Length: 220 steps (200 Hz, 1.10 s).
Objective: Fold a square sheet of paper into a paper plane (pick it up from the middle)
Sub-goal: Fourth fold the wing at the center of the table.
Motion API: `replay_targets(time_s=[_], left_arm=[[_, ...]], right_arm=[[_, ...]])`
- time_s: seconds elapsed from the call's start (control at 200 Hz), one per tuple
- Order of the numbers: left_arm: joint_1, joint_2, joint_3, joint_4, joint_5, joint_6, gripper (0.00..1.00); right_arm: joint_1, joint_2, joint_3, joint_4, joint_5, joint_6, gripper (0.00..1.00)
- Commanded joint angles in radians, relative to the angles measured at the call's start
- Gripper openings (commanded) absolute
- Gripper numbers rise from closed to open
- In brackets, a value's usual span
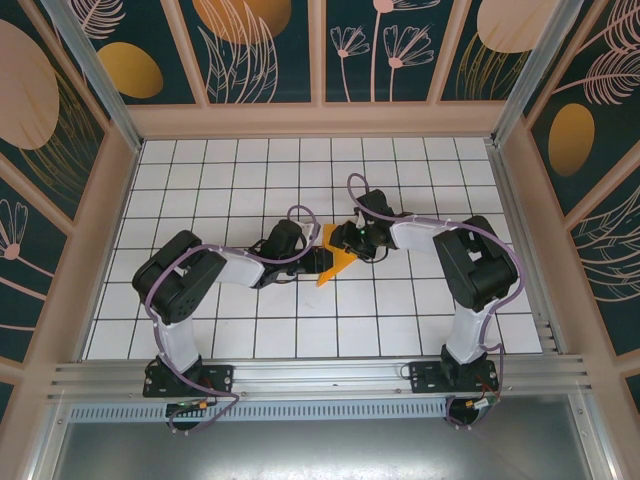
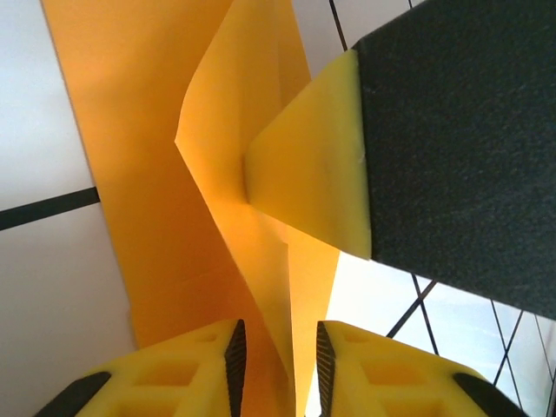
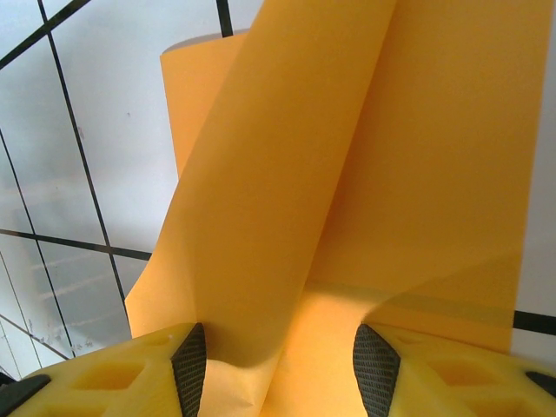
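- White gridded tabletop (image 1: 200, 180), a flat bed for creasing, with the work at its centre within reach of both sides.
- Black-and-white left arm (image 1: 180, 290) and matching right arm (image 1: 470, 265), bent inward to meet over one spot.
- Bright-orange paper sheet (image 1: 335, 262), partly folded, lying mid-table between the two wrists, one flap standing off the tiles.
- Right gripper (image 3: 280, 347), spread wide astride the flap; one yellow foam pad (image 2: 313, 182) pressed against the fold, apparently to steady it.
- Left gripper (image 2: 278, 347), fingers set close on either side of a standing ridge; cannot tell whether pinching.
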Motion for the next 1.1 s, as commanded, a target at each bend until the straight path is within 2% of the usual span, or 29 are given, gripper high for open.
replay_targets(time_s=[0.0, 0.14, 0.25, 0.37, 0.615, 0.826, 1.096], left_arm=[[0.007, -0.072, -0.016, -0.047, -0.054, 0.023, 0.34], [0.008, -0.122, -0.043, -0.074, -0.101, 0.016, 0.33], [0.009, -0.169, -0.068, -0.056, -0.117, 0.008, 0.28], [0.009, -0.187, -0.095, 0.023, -0.064, -0.010, 0.22], [0.009, -0.148, -0.091, 0.124, 0.056, -0.034, 0.21], [0.007, -0.072, -0.045, 0.084, 0.082, -0.026, 0.19], [0.006, -0.035, -0.017, -0.004, 0.020, -0.013, 0.15]], right_arm=[[0.018, 0.124, -0.043, -0.100, 0.128, -0.028, 0.54], [0.022, 0.141, -0.027, -0.123, 0.147, -0.032, 0.54], [0.022, 0.152, -0.019, -0.135, 0.157, -0.034, 0.55], [0.022, 0.166, -0.006, -0.151, 0.163, -0.032, 0.56], [0.045, 0.184, 0.009, -0.171, 0.173, -0.029, 0.60], [0.045, 0.198, 0.023, -0.190, 0.180, -0.025, 0.61], [0.046, 0.201, 0.022, -0.193, 0.182, -0.019, 0.61]])
